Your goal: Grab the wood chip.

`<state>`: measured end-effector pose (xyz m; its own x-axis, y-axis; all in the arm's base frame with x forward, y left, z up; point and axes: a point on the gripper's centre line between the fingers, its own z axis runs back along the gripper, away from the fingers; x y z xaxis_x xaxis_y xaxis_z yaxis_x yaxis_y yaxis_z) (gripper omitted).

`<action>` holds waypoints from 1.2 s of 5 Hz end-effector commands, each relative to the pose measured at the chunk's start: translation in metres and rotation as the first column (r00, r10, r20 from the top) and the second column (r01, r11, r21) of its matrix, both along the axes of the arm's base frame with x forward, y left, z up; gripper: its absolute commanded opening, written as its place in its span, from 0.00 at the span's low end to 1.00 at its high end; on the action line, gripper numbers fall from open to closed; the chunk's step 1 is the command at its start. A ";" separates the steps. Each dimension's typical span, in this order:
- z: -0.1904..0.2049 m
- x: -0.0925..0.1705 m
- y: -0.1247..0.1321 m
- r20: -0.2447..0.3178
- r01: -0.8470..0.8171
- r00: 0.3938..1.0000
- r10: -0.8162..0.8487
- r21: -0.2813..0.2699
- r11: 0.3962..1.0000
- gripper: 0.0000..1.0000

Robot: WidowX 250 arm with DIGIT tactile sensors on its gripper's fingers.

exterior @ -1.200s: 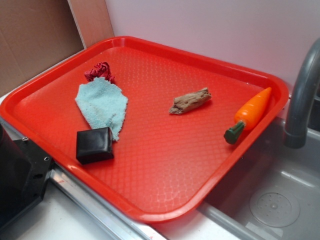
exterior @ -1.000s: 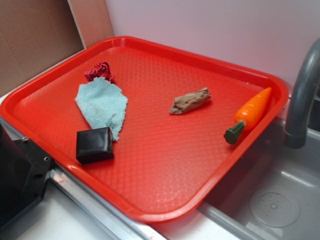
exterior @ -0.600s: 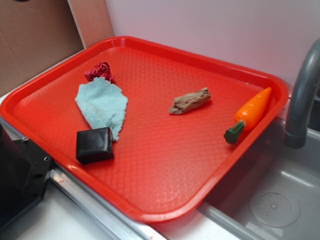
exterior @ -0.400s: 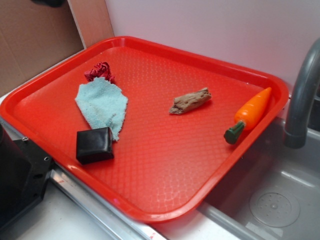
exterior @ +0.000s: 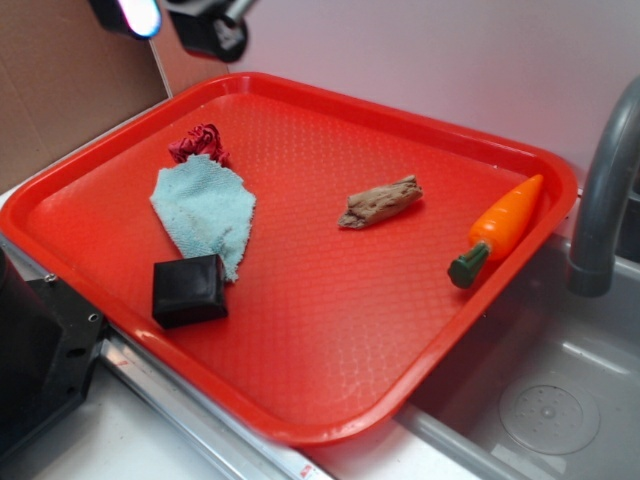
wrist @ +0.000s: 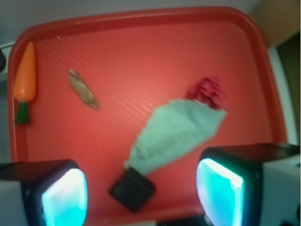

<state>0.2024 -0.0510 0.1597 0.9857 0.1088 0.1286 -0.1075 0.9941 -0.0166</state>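
**None of the grab is done**

Red tray (exterior: 330, 400) lies well below the gripper (wrist: 141, 188). Fingers (wrist: 63, 195) stand apart, holding nothing. Wood chip (wrist: 83, 89) lies untouched, well ahead and leftward beside the carrot (wrist: 25, 80). Approach, descent and closing remain.

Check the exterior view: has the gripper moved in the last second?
Yes. The gripper has entered at the top left, above the red tray's far corner; earlier it was out of frame. The wood chip hasn't shifted.

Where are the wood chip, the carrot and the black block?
wood chip (exterior: 381, 203), exterior view, middle of its grainy top.
carrot (exterior: 507, 220), exterior view, orange body.
black block (exterior: 189, 290), exterior view, top face.
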 end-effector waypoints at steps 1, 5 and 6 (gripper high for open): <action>-0.058 0.036 -0.035 0.057 -0.055 0.997 0.052 0.036 0.998 1.00; -0.120 0.076 -0.046 0.028 -0.149 0.989 0.148 0.064 0.987 1.00; -0.127 0.079 -0.054 0.020 -0.096 0.995 0.096 0.016 0.995 0.81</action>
